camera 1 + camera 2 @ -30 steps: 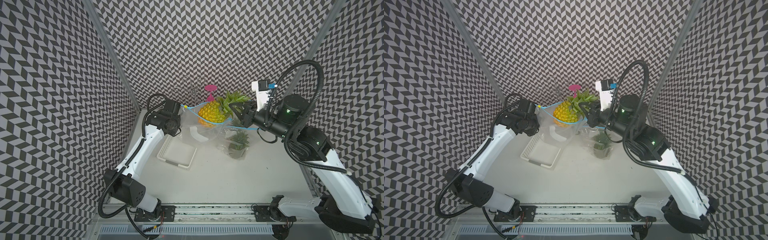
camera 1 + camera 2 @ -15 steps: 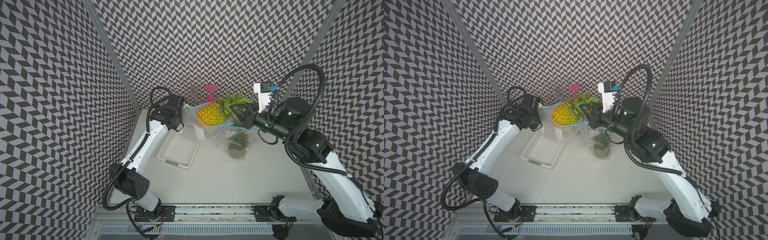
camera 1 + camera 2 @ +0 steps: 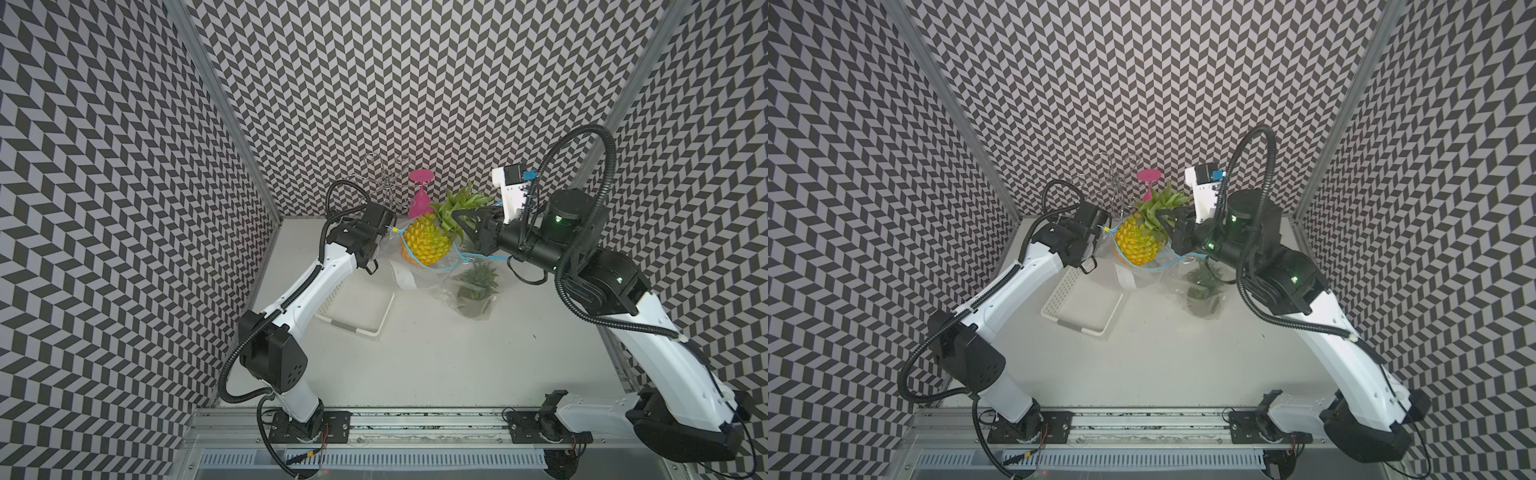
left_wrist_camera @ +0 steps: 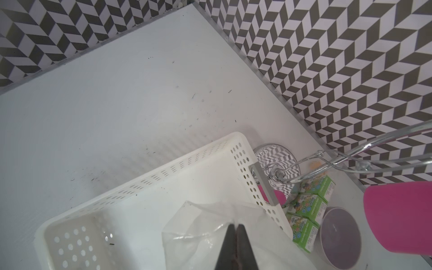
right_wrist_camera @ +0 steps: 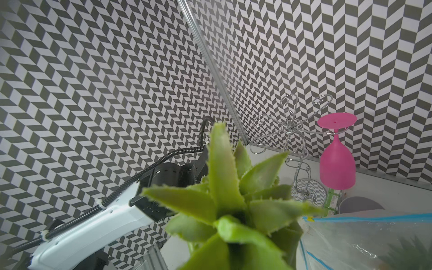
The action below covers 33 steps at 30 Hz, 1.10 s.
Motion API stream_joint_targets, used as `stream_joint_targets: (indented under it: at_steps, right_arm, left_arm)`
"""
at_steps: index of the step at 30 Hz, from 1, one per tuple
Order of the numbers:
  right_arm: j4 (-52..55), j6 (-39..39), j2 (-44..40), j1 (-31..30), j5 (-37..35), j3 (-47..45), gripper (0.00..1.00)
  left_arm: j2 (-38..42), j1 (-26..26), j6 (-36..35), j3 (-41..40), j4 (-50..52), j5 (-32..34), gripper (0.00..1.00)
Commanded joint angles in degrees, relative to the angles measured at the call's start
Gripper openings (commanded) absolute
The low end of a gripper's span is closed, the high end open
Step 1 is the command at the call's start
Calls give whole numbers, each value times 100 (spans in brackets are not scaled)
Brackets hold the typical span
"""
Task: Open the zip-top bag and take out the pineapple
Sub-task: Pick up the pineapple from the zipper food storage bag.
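Against the view of a second ago, the left gripper (image 3: 386, 232) is recorded further right in the frame, nearer the pineapple (image 3: 426, 245). The left arm (image 3: 316, 282) is found stretched further toward the upper centre. The right gripper (image 3: 467, 224) is noted slightly further left. The blue zip edge of the zip-top bag (image 3: 417, 280) is now seen lower around the fruit, and more yellow skin is exposed.

Bright, even overhead light fills both top views, with only soft shadows on the white table (image 3: 436, 353) below the jaws and patterned walls (image 3: 124, 166) bowing at frame edges. At the jaws of the right gripper (image 3: 468, 219) the pineapple (image 5: 229, 210) crown is blurred. The left gripper (image 4: 236, 225) looks dark and soft, with glare streaking the zip-top bag (image 4: 194, 233) around it.
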<state>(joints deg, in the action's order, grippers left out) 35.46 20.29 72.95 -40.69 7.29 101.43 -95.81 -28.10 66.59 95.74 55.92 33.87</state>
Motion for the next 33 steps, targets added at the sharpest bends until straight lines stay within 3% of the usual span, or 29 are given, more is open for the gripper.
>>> stream_joint_targets:
  at_steps: [1,6,13,18,21,26,29,33]
  right_arm:
    - [-1307,225,-296,51,223,313,0]
    - [-1112,195,-484,181,244,241,0]
    - [-981,-45,-998,232,11,-681,0]
    - [-782,-143,-955,250,-453,-775,0]
    - [-963,-174,-794,246,-303,-1048,0]
    - [-1586,-488,-164,-34,-541,-1038,0]
    - [-1973,-728,288,-168,-917,-992,0]
    - [-2873,-1027,779,-493,-1234,-1406,0]
  left_arm:
    - [-71,294,-159,-129,160,476,0]
    - [60,580,-242,-98,15,457,0]
    - [339,729,-245,410,-67,142,0]
    - [510,684,-308,845,161,830,0]
    - [667,624,-381,1033,149,998,0]
    - [1170,36,-868,1091,-268,1176,0]
    - [1248,-459,-951,1272,138,1751,0]
    - [1380,-666,-798,1095,618,2204,0]
